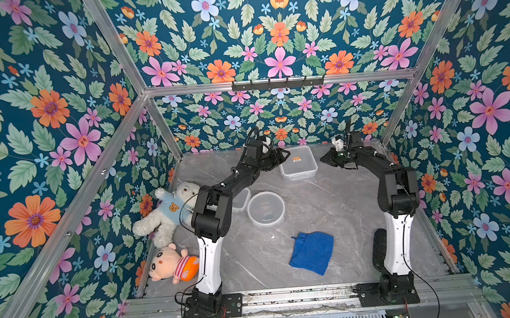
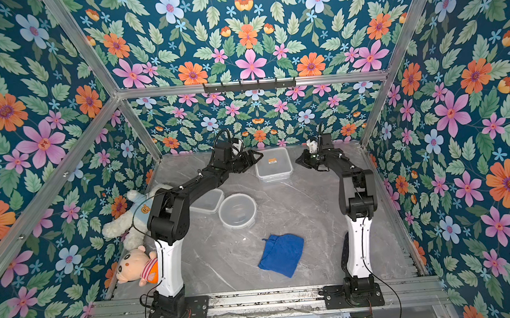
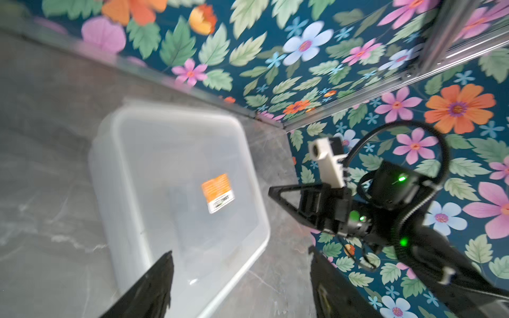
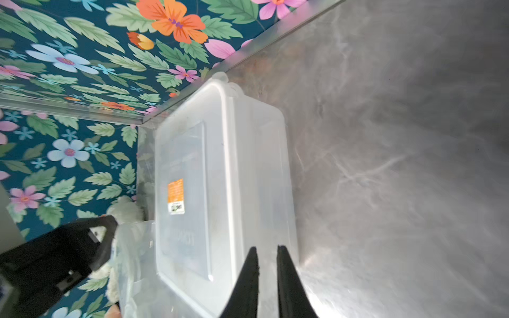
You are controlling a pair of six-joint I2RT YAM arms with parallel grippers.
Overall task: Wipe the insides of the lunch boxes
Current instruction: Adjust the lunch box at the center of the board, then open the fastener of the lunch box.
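Note:
The large square lunch box (image 1: pixel 298 163) (image 2: pixel 274 164), clear plastic with an orange label, stands at the back of the table between my two grippers. My left gripper (image 1: pixel 284 156) (image 3: pixel 241 250) hangs open at its left edge, holding nothing. My right gripper (image 1: pixel 323 159) (image 4: pixel 267 247) is just right of the box, its fingers a narrow gap apart with nothing between them. The round lunch box (image 1: pixel 266 208) sits mid-table. Beside it the smaller rectangular lunch box (image 1: pixel 242 200) is partly hidden under my left arm. A blue cloth (image 1: pixel 312 251) lies crumpled near the front.
A white teddy bear (image 1: pixel 171 208) and a doll (image 1: pixel 172 263) lie along the left wall. Flowered walls with metal rails close in the back and sides. A black hook rail (image 1: pixel 277 83) hangs high on the back wall.

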